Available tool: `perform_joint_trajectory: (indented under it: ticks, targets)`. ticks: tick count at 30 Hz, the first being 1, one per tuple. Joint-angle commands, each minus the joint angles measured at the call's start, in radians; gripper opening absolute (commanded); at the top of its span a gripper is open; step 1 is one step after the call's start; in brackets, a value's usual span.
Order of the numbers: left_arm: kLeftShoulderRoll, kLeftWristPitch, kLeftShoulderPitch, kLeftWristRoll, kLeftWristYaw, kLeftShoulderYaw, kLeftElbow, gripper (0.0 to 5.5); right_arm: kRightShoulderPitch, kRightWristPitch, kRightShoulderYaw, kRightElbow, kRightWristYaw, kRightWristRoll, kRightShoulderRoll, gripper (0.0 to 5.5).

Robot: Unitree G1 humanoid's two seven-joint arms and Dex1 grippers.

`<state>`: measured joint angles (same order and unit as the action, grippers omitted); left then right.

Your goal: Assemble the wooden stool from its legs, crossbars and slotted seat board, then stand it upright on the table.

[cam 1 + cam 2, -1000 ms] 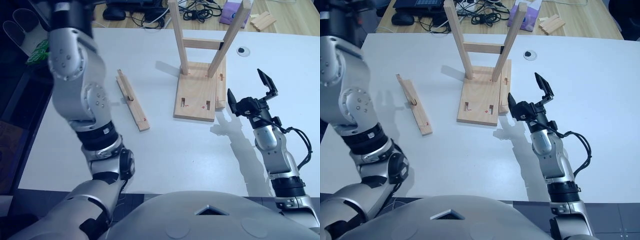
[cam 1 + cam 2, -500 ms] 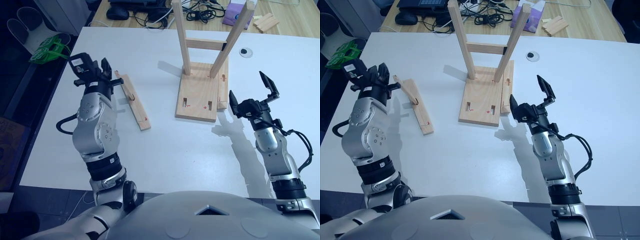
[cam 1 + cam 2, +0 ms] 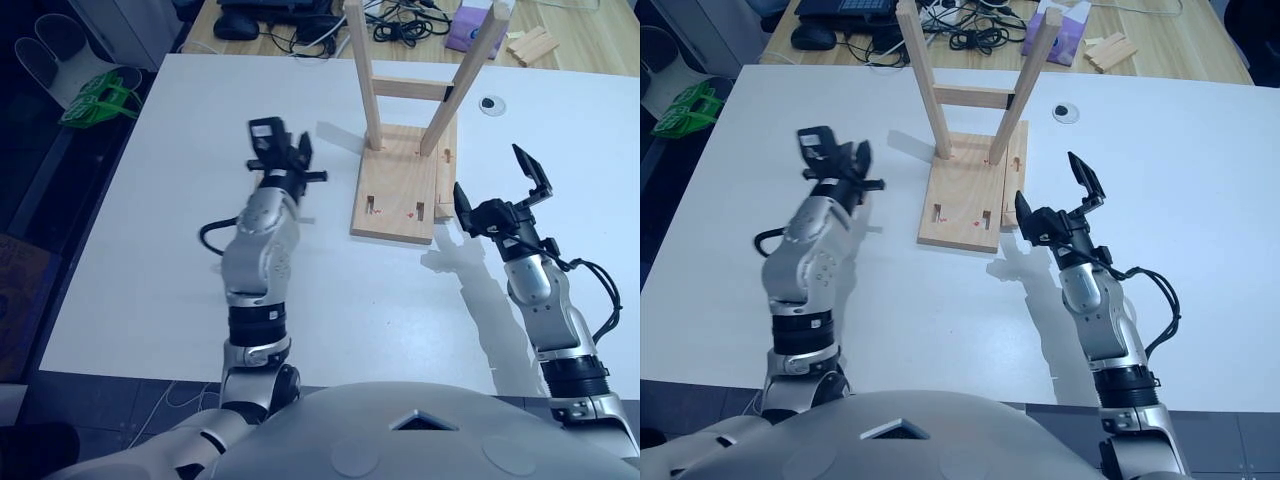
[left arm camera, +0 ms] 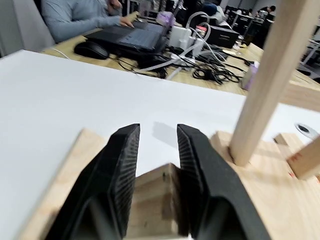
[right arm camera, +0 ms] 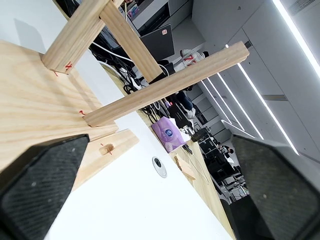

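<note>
The slotted seat board (image 3: pixel 392 200) is laid flat mid-table (image 3: pixel 400 290), with two legs (image 3: pixel 363 80) and a crossbar (image 3: pixel 410 88) stood at its 12 o'clock edge. At its 9 o'clock, the left gripper (image 4: pixel 157 131) is set over a loose wooden piece (image 4: pixel 155 200); whether the piece is gripped cannot be told. At 3 o'clock, the right gripper (image 3: pixel 490 172) is held spread wide and empty.
</note>
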<state>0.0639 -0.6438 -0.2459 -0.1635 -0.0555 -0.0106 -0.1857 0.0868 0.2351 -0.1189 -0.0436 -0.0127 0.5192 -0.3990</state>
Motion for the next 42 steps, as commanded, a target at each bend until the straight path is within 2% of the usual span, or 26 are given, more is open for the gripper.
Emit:
perform_joint_trajectory:
  ticks: [1,14,28,30,32,33,34,36,39,42]
  targets:
    - [0.041,-0.031,-0.017,0.006,0.003,-0.056,0.030,1.35,-0.012,-0.003,-0.001,0.006,-0.002,0.006,-0.001,5.40]
    - [-0.042,0.014,0.008,0.083,0.029,-0.130,-0.045,1.35,-0.004,-0.010,-0.006,0.004,-0.011,0.008,0.013,5.40]
    - [-0.021,-0.008,-0.032,0.055,0.066,-0.103,-0.091,3.48,-0.009,-0.013,-0.013,0.014,-0.028,0.008,0.015,5.40]
    - [-0.128,-0.058,-0.063,0.046,0.171,-0.106,-0.047,3.53,-0.010,-0.014,-0.014,0.015,-0.031,0.008,0.018,5.40]
    - [-0.276,-0.074,-0.096,0.054,0.277,-0.078,-0.018,3.53,-0.006,-0.017,-0.014,0.010,-0.032,0.007,0.021,5.40]
    - [-0.387,-0.102,-0.119,0.031,0.381,-0.059,-0.010,3.53,0.005,-0.020,-0.009,0.002,-0.036,0.006,0.022,5.40]
    - [-0.492,-0.126,-0.173,0.009,0.482,-0.034,0.046,3.53,0.024,-0.024,-0.007,-0.004,-0.044,0.007,0.027,5.40]
    - [-0.611,-0.127,-0.298,0.008,0.619,-0.040,0.215,3.53,0.055,-0.034,-0.009,-0.018,-0.061,0.015,0.042,5.40]
    - [-0.657,-0.055,-0.476,0.070,0.763,-0.137,0.529,3.53,0.092,-0.059,-0.020,-0.048,-0.087,0.031,0.076,5.40]
    - [-0.606,-0.046,-0.646,0.102,0.889,-0.219,0.769,3.53,0.148,-0.081,-0.022,-0.067,-0.129,0.052,0.111,5.40]
